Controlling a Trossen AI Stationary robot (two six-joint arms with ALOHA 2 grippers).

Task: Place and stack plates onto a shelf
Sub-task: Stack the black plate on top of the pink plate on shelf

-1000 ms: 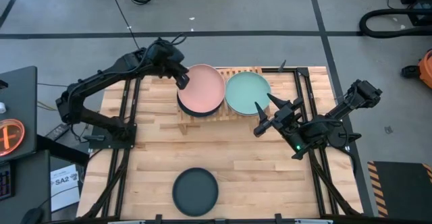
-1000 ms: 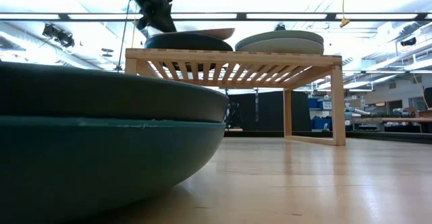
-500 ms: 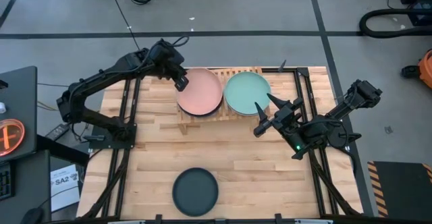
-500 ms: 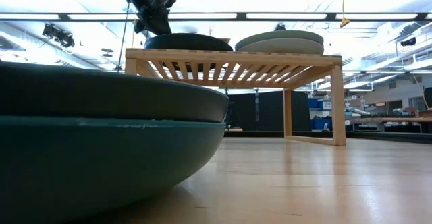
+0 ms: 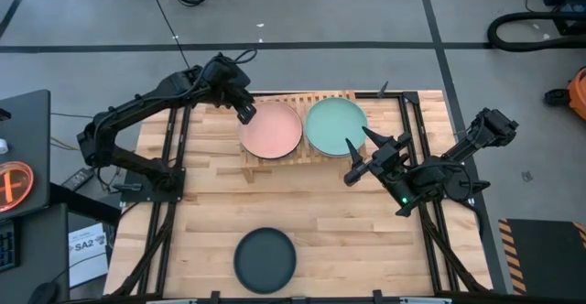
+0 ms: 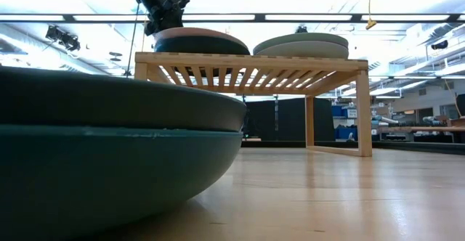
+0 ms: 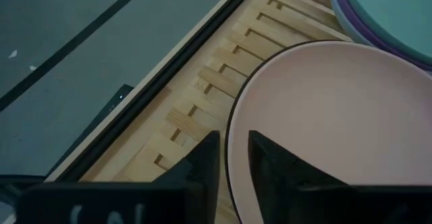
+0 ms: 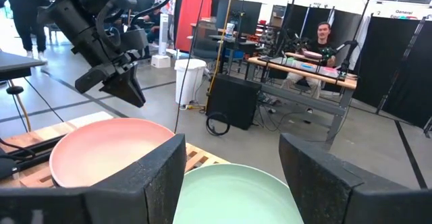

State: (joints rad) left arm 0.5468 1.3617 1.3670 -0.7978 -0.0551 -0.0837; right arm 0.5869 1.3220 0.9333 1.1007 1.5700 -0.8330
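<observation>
Now the pink plate lies flat on a dark plate on the shelf, beside the mint plate. The left hand is at its rim, fingers straddling the edge, likely releasing. The right hand waits spread open near the mint stack. Another dark plate waits on the tabletop.

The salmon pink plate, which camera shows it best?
The high view: the whole salmon pink plate shows from above, on the shelf beside the mint green plate. The low view shows only its edge; each wrist view crops it, the left gripper at its rim.
</observation>
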